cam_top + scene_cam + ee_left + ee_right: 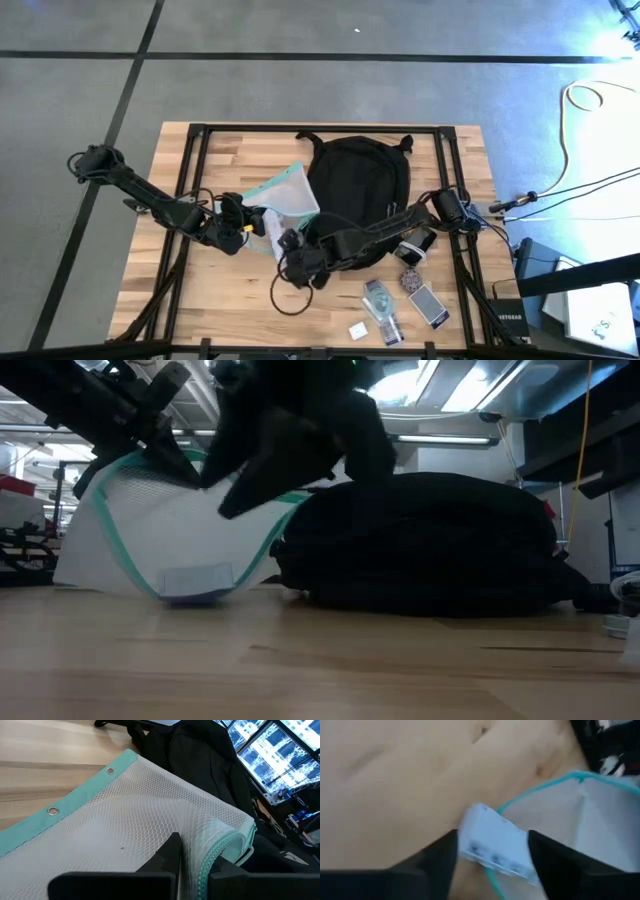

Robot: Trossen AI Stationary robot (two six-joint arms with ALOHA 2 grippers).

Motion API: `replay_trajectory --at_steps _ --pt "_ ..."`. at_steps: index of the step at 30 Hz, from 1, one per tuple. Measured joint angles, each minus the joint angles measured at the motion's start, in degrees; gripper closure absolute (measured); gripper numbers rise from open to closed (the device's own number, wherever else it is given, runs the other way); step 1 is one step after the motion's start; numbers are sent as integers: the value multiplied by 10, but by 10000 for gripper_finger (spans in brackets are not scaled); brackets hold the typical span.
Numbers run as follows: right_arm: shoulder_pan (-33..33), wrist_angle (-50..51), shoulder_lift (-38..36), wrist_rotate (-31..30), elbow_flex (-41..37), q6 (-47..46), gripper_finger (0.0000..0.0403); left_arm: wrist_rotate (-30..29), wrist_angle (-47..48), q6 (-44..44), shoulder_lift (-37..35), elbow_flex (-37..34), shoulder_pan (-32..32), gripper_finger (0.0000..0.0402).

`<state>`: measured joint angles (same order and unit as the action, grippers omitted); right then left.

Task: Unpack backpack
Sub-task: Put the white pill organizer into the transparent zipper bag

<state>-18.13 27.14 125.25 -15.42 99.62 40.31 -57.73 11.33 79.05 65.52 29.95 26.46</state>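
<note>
The black backpack (360, 175) lies on the wooden table (200, 290), toward its far side. A clear mesh pouch with a teal edge (285, 200) leans against its left flank, its lower end on the table (150, 585). My left gripper (252, 222) is shut on the pouch. My right gripper (292, 258) hovers open just in front of the pouch, pointing down at a slant. A small white box (495, 845) shows between its fingers. In the low view this box (195, 582) rests on the table well below them, at the pouch's lower edge. My left gripper pinches the pouch's teal zipper edge (204, 870) between its two fingers, coming from the table's left and slanting slightly down. That edge is held up (185, 465), while the pouch's lower end stays on the table and the mesh spreads out beyond the fingers.
Several small unpacked things lie near the front right: a clear bottle-like item (380, 302), a flat phone-like device (430, 305), a small white box (358, 330) and a dark round piece (410, 282). A thin cable loop (290, 298) hangs from my right arm.
</note>
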Motion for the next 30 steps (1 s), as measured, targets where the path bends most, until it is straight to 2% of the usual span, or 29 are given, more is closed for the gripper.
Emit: replay_trajectory --at_steps 4,8,13,19,22,24,30 --pt "5 4 7 -35 21 123 88 -2 0 0 0 0 0 400" --pt "17 40 13 -69 57 169 61 -2 0 -8 0 0 0 400" --pt "22 56 58 -71 97 242 59 -3 0 -10 0 0 0 400" --pt "14 76 101 -42 146 295 60 -2 0 -11 0 0 0 400" --pt "15 99 117 -50 161 346 72 -2 0 -11 0 0 0 400" --pt "15 119 125 -71 183 354 86 -2 1 -11 0 0 0 400" --pt "17 160 159 -85 212 383 123 -3 1 -13 0 0 0 400"
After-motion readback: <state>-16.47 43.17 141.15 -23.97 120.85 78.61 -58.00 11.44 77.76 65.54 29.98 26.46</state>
